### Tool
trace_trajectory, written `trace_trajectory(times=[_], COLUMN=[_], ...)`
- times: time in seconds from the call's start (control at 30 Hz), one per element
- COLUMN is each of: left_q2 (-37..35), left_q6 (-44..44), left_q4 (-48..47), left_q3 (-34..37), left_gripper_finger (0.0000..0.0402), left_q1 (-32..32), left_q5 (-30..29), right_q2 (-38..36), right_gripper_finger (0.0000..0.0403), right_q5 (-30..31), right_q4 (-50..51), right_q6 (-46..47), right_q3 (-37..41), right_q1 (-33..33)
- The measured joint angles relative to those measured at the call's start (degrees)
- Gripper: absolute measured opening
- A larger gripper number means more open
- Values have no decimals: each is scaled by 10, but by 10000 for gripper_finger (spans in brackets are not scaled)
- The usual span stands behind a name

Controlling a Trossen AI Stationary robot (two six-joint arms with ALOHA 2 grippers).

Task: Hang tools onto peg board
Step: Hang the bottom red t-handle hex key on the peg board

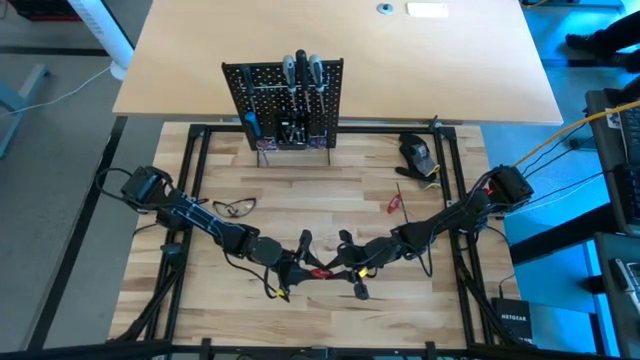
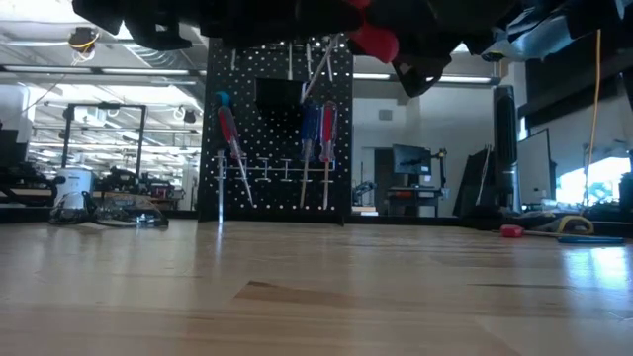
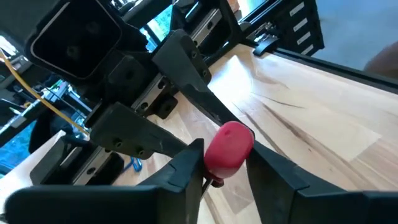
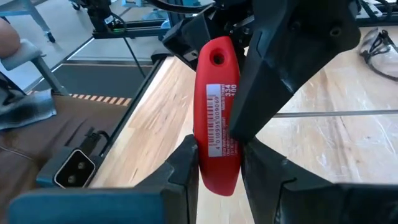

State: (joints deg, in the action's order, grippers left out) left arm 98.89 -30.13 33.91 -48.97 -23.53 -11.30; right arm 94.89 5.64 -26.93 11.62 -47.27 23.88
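You have a wide bare stretch of pale wooden table (image 1: 300,190) between the arms and the far black perforated peg board (image 1: 285,105), where several screwdrivers (image 1: 302,70) hang. Near the front edge, the right gripper (image 4: 219,163) clamps a smooth red tool handle (image 4: 217,112). The left gripper (image 3: 225,171) sits narrowly around its rounded end.

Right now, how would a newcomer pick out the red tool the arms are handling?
Look at the near middle of the table, where the two arms meet. Between the left hand and right hand sits a red-handled tool, off the table, unlike the red screwdriver lying loose.
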Motion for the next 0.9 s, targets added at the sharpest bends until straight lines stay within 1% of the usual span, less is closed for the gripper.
trace_trajectory(times=[0.27,0.37,0.53,0.63,0.73,0.83,0.9], left_q2=[0,0,-6,-20,-45,-71,-88], left_q6=[3,10,27,43,70,95,113], left_q4=[2,2,-20,-48,-84,-113,-122], left_q3=[1,1,1,1,0,0,0], left_gripper_finger=[56,50,50,50,50,49,49], left_q1=[0,0,-1,-5,-6,-6,-3], left_q5=[20,20,14,-9,-26,-43,-64], right_q2=[0,0,-2,-31,-84,-136,-159], right_gripper_finger=[100,118,168,196,214,222,224], right_q5=[5,8,13,5,10,46,87], right_q4=[1,0,20,84,168,233,255], right_q6=[8,31,47,64,85,94,92], right_q3=[0,0,-1,-1,-1,-1,-1], right_q1=[1,2,1,0,0,4,14])
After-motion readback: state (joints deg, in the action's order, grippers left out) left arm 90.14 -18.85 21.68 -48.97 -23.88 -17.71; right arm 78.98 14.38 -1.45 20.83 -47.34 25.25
